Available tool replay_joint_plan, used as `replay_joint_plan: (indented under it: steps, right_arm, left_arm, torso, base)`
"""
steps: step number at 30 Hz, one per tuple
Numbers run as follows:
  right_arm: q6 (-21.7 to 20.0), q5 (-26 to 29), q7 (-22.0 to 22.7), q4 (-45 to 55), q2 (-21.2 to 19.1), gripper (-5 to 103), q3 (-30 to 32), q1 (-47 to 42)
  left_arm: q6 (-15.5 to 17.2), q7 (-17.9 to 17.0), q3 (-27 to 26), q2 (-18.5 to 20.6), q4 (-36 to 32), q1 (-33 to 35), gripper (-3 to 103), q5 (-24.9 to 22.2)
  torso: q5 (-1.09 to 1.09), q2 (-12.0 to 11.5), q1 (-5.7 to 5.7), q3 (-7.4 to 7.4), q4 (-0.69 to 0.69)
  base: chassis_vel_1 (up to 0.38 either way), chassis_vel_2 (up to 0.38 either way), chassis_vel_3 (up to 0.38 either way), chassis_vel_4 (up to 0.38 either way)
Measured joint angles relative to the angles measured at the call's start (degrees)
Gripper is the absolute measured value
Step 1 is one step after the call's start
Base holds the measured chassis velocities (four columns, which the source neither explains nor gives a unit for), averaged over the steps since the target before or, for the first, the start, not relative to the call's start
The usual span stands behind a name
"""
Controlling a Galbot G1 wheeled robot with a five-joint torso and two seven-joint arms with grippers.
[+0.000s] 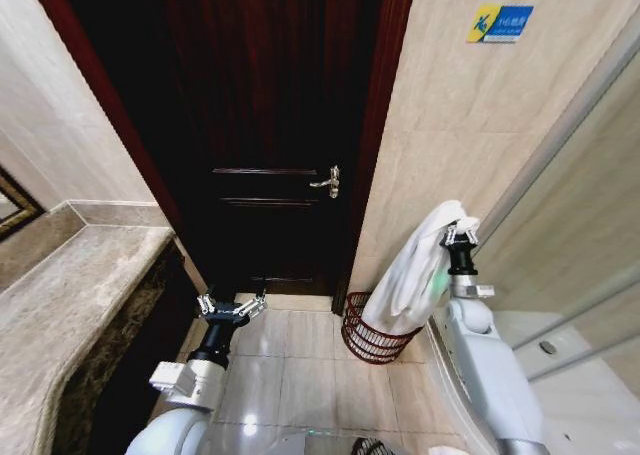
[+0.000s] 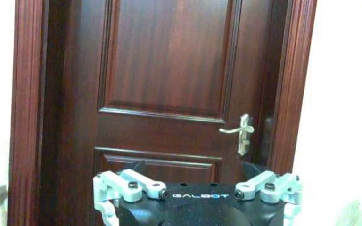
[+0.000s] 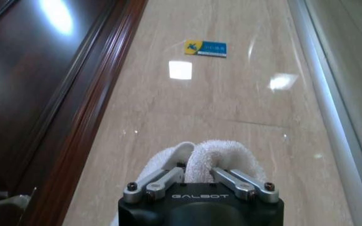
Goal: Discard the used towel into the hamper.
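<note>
My right gripper (image 1: 460, 236) is raised at the right, shut on the top fold of a white towel (image 1: 415, 270). The towel hangs down in a long drape, its lower end reaching the rim of the hamper (image 1: 365, 336), a small round dark-red wire basket on the floor against the wall. In the right wrist view the towel (image 3: 216, 155) bulges out between the fingers (image 3: 162, 181) of the right gripper (image 3: 200, 175). My left gripper (image 1: 231, 306) is held low at the left, open and holding nothing, pointing at the door; its fingers (image 2: 130, 183) spread wide in the left wrist view.
A dark wooden door (image 1: 270, 125) with a metal lever handle (image 1: 328, 183) stands shut straight ahead. A stone vanity counter (image 1: 70, 295) runs along the left. Beige tiled wall and a glass shower partition (image 1: 570, 225) close off the right. Tiled floor (image 1: 290, 365) lies between.
</note>
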Motion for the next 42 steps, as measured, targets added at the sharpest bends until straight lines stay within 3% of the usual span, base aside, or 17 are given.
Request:
replay_joint_plan:
  steps: [22, 42]
  right_arm:
    - [3.7, -2.8, -1.5, -2.7, 5.3, 4, 0.2, -5.9]
    - [4.7, -1.3, -0.7, -3.7, 4.3, 4, 1.4, -7.1]
  left_arm:
    - [0.0, 0.0, 0.0, 0.0, 0.0, 0.0, 100, 0.0]
    - [0.0, 0.0, 0.0, 0.0, 0.0, 0.0, 100, 0.0]
  torso:
    - [0.01, 0.0, -0.01, 0.0, 0.0]
    - [0.0, 0.0, 0.0, 0.0, 0.0]
  base:
    - [0.0, 0.0, 0.0, 0.0]
    - [-0.043, 0.042, 0.042, -0.042]
